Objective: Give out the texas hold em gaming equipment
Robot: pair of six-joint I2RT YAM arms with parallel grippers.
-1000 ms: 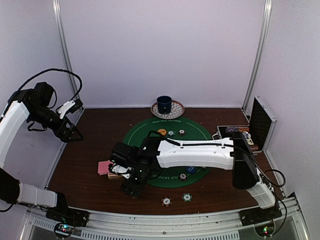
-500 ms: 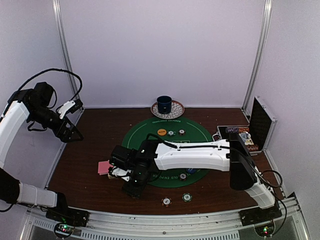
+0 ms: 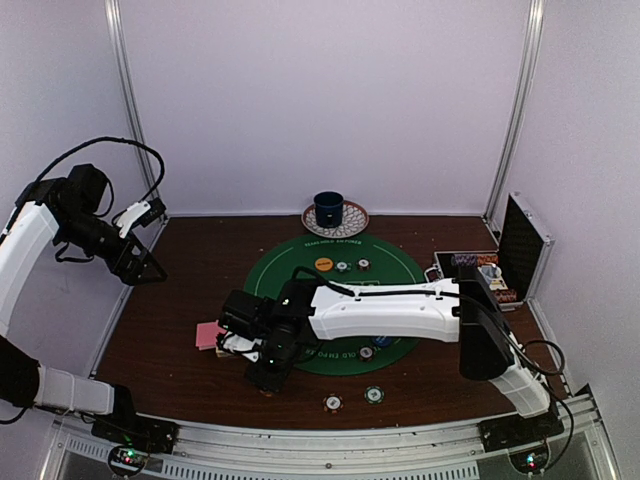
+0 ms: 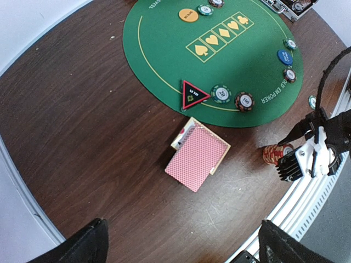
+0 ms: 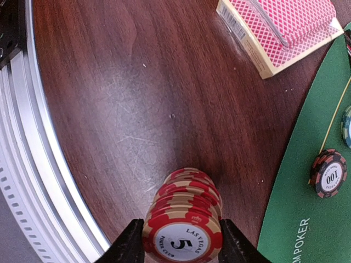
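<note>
red chip stack (image 5: 184, 219) sits between close-set fingers (image 5: 130, 246) of right end effector (image 5: 181, 233); grip unclear.

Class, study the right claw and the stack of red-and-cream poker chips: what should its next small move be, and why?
Probably close the right claw firmly on the stack of red-and-cream poker chips: its fingers flank the stack, seemingly just touching, and it stands on the brown wooden table.

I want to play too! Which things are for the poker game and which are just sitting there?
For the game: red poker chip stack, pink-backed playing cards, black-red triangle marker, orange marker disc, blue marker disc, green poker chip, green felt mat.
Just sitting there: dark blue cup, patterned saucer.
</note>
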